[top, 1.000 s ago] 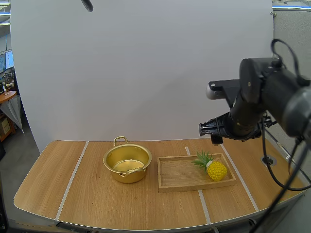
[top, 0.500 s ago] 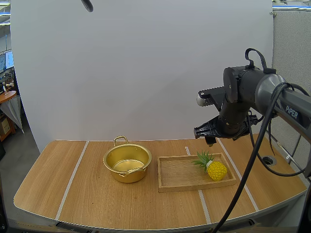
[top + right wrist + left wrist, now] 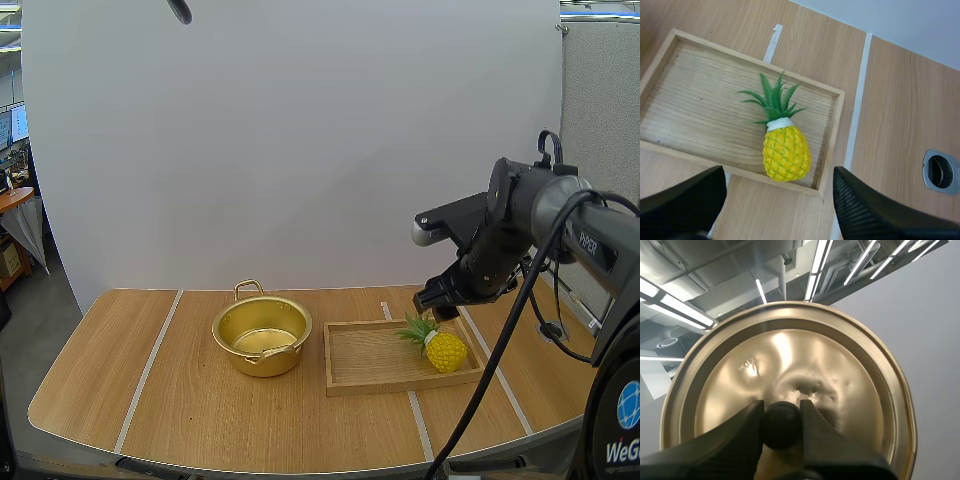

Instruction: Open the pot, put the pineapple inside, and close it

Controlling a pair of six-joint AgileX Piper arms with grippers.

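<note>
Now the pineapple [image 3: 786, 152] is seen lying at one end of the tray [image 3: 670, 100], straight below the right gripper [image 3: 780, 176], which is spread wide with nothing held. Its leaves are pointed away, so its fat sides are faced by both fingers. The lid [image 3: 840, 380] is pinched by its knob in the left gripper [image 3: 782, 415].

The lid [image 3: 790, 375] between the left gripper's [image 3: 781, 409] jaws is glossy gold-coloured metal, faintly dented around its smooth, matt black knob [image 3: 782, 429]. The right gripper's [image 3: 779, 171] fingers [image 3: 870, 212] are matt black with finely ribbed faces. Between those jaws, the pineapple [image 3: 785, 152] looks like plastic, bumpy and slightly shiny, on a wooden tray [image 3: 690, 100] of matt, open grain. The pot [image 3: 245, 358] is polished gold metal.
</note>
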